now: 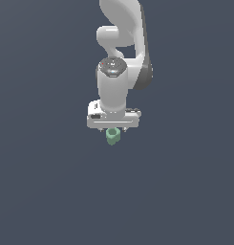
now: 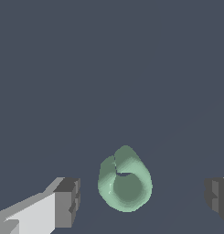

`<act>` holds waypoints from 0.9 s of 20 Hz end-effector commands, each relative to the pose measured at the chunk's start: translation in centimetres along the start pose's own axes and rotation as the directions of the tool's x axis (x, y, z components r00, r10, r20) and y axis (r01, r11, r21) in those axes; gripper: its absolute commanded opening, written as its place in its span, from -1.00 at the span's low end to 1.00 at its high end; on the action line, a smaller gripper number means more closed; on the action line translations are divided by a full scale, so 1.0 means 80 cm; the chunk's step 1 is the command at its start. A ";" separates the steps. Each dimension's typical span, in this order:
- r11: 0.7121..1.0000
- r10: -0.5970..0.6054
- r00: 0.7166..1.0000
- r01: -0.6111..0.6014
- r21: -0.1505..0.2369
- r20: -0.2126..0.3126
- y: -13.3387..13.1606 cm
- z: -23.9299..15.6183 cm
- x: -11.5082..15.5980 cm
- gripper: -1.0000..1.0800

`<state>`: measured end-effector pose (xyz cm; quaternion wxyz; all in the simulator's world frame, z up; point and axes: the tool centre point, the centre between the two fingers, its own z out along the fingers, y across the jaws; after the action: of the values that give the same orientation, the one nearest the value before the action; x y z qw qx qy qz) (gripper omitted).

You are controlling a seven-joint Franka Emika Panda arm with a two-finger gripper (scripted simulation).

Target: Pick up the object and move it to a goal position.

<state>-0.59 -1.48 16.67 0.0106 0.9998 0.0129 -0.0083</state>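
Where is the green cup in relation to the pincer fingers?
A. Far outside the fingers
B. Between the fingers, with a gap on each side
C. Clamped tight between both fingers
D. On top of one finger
B: in the wrist view the cup sits between the two fingers, with bare floor on each side, so the pincer is open.

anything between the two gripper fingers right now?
Yes: the mint-green cup sits between the open fingers, touching neither. The wrist view shows it.
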 end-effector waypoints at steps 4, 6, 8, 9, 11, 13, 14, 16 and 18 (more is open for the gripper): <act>1.000 0.006 1.000 -0.006 0.001 0.000 0.006 -0.003 0.001 0.92; 1.000 0.015 1.000 -0.015 0.004 0.000 0.016 -0.007 0.002 0.92; 1.000 0.022 1.000 -0.022 0.006 0.000 0.025 -0.011 0.003 0.92; 1.000 0.023 1.000 -0.023 0.007 0.000 0.027 -0.012 0.003 0.92; 1.000 0.022 1.000 -0.022 0.007 0.000 0.028 -0.012 0.004 0.92; 1.000 0.024 1.000 -0.024 0.006 0.000 0.026 -0.011 0.003 0.92; 1.000 0.027 1.000 -0.027 0.007 0.000 0.026 -0.011 0.003 0.92; 0.999 0.040 0.999 -0.040 0.007 0.000 0.026 -0.010 0.002 0.92; 0.998 0.057 0.998 -0.057 0.008 -0.001 0.025 -0.008 0.001 0.92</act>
<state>-0.37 -3.50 17.43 0.0070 0.9999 -0.0099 -0.0076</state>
